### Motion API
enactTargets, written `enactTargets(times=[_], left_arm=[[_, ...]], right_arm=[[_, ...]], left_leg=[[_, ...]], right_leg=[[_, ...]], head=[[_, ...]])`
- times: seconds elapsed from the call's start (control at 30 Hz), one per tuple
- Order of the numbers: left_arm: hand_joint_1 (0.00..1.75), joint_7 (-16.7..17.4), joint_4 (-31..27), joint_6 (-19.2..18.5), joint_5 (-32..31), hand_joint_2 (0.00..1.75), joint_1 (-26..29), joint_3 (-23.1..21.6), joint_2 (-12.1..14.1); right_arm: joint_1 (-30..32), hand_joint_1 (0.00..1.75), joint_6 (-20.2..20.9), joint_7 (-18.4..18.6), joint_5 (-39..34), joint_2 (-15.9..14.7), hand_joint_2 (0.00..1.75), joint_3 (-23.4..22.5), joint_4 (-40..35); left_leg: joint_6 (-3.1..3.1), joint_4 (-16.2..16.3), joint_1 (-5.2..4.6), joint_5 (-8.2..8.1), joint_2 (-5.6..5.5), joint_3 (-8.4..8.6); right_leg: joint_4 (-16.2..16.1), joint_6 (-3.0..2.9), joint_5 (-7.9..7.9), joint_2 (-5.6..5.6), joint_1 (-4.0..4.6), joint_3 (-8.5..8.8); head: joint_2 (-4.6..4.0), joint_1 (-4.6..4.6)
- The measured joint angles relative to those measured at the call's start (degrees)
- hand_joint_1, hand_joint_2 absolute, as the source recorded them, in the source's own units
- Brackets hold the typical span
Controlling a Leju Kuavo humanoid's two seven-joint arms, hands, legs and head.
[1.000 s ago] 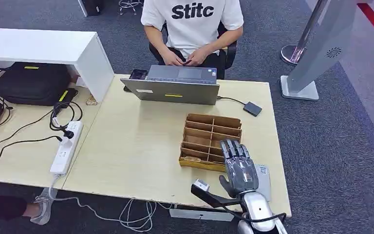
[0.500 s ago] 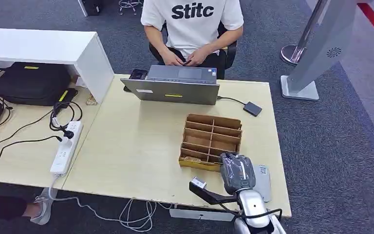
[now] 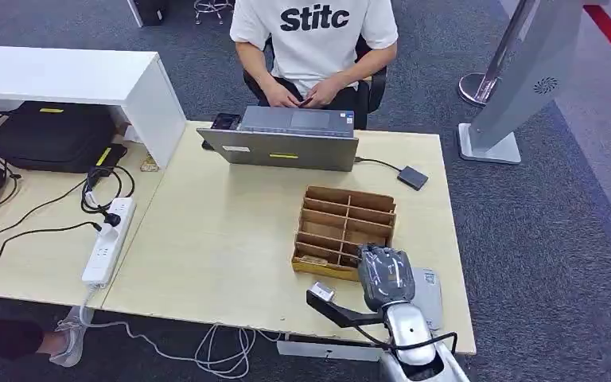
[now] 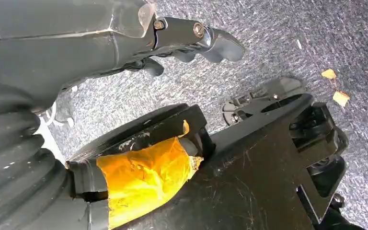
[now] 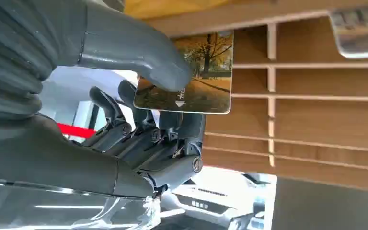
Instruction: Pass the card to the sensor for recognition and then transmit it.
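Observation:
My right hand [image 3: 383, 275] hovers over the near edge of the wooden divider box [image 3: 348, 196], fingers curled in. In the right wrist view the thumb [image 5: 139, 55] and darker fingers [image 5: 124, 120] pinch a card [image 5: 203, 72] printed with autumn trees, held just in front of the box's slots [image 5: 316, 124]. The small black square sensor [image 3: 412, 177] lies on the table beyond the box, cabled to the laptop [image 3: 286, 145]. My left hand [image 4: 191, 38] hangs beside my body over the carpet, fingers loosely apart and holding nothing.
A person [image 3: 314, 40] sits behind the laptop at the far side of the table [image 3: 223, 239]. A grey pad [image 3: 430, 293] lies by my right hand. On the left are a power strip [image 3: 108, 239], cables, a black bag [image 3: 52, 135] and a white shelf [image 3: 71, 76].
My right hand was stretched flat over the box's near slots; its fingers have curled in and it has moved slightly forward and to the left.

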Motion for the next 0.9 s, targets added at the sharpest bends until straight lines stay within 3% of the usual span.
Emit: enactTargets(times=[0.07, 0.2, 0.23, 0.27, 0.4, 0.53, 0.77, 0.9], left_arm=[[0.0, 0.0, 0.0, 0.0, -0.11, 1.75, 0.0, 0.0, 0.0], [0.0, 0.0, 0.0, -0.04, -0.66, 1.75, 0.0, 0.0, 0.0], [0.0, 0.0, 0.0, -0.11, -0.81, 1.75, 0.02, 0.0, 0.0], [0.0, 0.07, 0.0, -0.11, -0.83, 1.75, 0.03, 0.0, 0.02], [0.0, 0.07, 0.0, -0.11, -0.85, 1.75, 0.02, 0.0, 0.0], [0.0, 0.07, 0.0, -0.07, -1.46, 1.75, 0.01, -0.15, 0.0], [0.0, 0.31, 0.02, -0.39, -3.04, 1.75, -0.19, -1.4, -0.07], [0.0, 0.96, 0.02, -0.5, -3.91, 1.75, -0.49, -2.12, -0.13]], right_arm=[[-0.39, 1.48, 0.09, 0.61, 0.0, -0.07, 1.75, 0.49, -0.04], [-2.66, 1.55, 2.04, 4.3, 0.0, -1.66, 1.75, 3.92, -3.28], [-3.9, 1.48, 3.52, 4.76, 0.02, -2.89, 1.75, 4.94, -6.53], [-4.72, 1.55, 5.77, 1.69, 0.02, -3.85, 1.75, 4.79, -12.49], [-4.68, 1.69, 8.11, -7.7, -2.12, -2.82, 1.75, 1.73, -18.41], [-6.78, 1.75, 11.62, -11.26, -7.16, -1.53, 1.75, -0.26, -21.4], [-17.97, 1.75, 18.83, -10.51, -16.56, 2.03, 1.75, -4.35, -18.0], [-24.2, 1.75, 20.26, -10.27, -22.12, 4.07, 1.75, -7.43, -9.26]], left_leg=[[0.0, 0.0, 0.0, 0.0, 0.0, 0.0], [0.0, 0.0, 0.0, 0.0, 0.01, 0.0], [0.0, 0.0, 0.0, 0.0, 0.0, -0.01], [0.0, 0.01, 0.0, 0.0, 0.0, 0.0], [0.0, 0.01, 0.0, 0.0, 0.0, 0.0], [0.0, 0.0, 0.0, 0.0, 0.03, -0.02], [-0.05, 0.0, 0.0, 0.1, 0.0, 0.01], [-0.03, 0.01, 0.0, 0.11, 0.01, 0.01]], right_leg=[[0.0, 0.0, 0.0, 0.0, 0.0, 0.0], [0.0, 0.0, 0.0, 0.0, 0.0, -0.01], [0.0, 0.0, 0.0, 0.0, 0.0, -0.01], [0.0, -0.01, 0.01, 0.0, 0.0, -0.01], [0.0, -0.01, 0.01, 0.0, 0.0, -0.01], [0.02, -0.01, 0.01, 0.03, 0.0, -0.01], [0.03, -0.04, 0.08, -0.01, 0.0, 0.03], [0.04, -0.07, 0.13, 0.0, 0.0, 0.01]], head=[[0.0, 0.0], [0.0, 0.0], [0.0, 0.0], [0.0, 0.0], [0.0, -0.02], [0.0, 0.0], [0.0, 0.04], [0.0, -0.02]])
